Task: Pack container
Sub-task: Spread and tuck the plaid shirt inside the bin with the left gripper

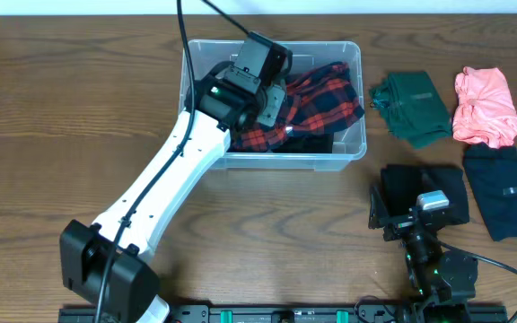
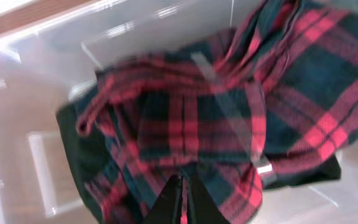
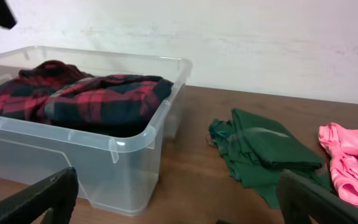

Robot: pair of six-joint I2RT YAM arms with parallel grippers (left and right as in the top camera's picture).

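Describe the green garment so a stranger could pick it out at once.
Find the clear plastic container at the table's far side. Right beside its right-hand end lies the green garment, the closest loose item to it. It alone is dark green; its neighbour is a pink garment.

left arm [image 1: 164,175]: long white shell link, black cable [image 1: 140,193] run along it, black boxy base [image 1: 106,269]. wrist joint is black with a green LED [image 1: 214,91], black camera housing [image 1: 263,58] on top, second black cable [image 1: 183,22] off the top. left gripper [image 2: 183,186]: slim black fingers, tapered. right arm [image 1: 433,260]: all black, green LEDs [image 1: 420,267], grey-silver camera block [image 1: 433,200], thin black cable loop [image 1: 510,266] at the side. right gripper fingers [image 3: 322,202]: flat, matte black.
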